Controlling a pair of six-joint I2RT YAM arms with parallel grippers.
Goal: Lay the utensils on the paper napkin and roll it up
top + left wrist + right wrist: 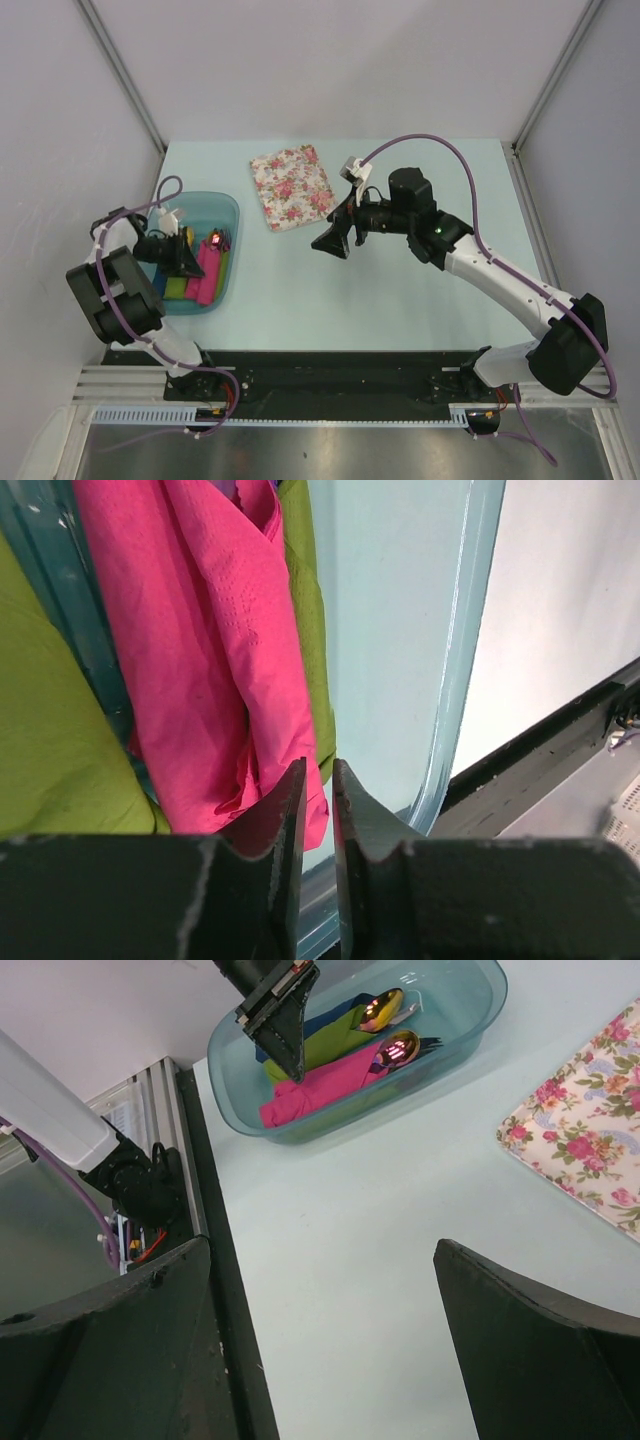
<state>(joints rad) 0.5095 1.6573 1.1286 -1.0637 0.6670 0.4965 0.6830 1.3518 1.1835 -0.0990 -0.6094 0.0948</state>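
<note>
Bright even light; soft shadows; near edges blurred

The pink paper napkin [315,1088] lies crumpled in the teal tub [300,1128], utensils [398,1048] (shiny coppery bowls) at its end.

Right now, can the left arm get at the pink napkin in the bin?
Likely yes: the left tool sits inside the open-topped bin, tips beside the pink napkin edge, nothing between them.

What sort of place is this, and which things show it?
Probably a robot lab workcell: the left arm and right arm are mounted at the edge of a pale table, plain white walls box it in, and a plastic tub holds props.
</note>
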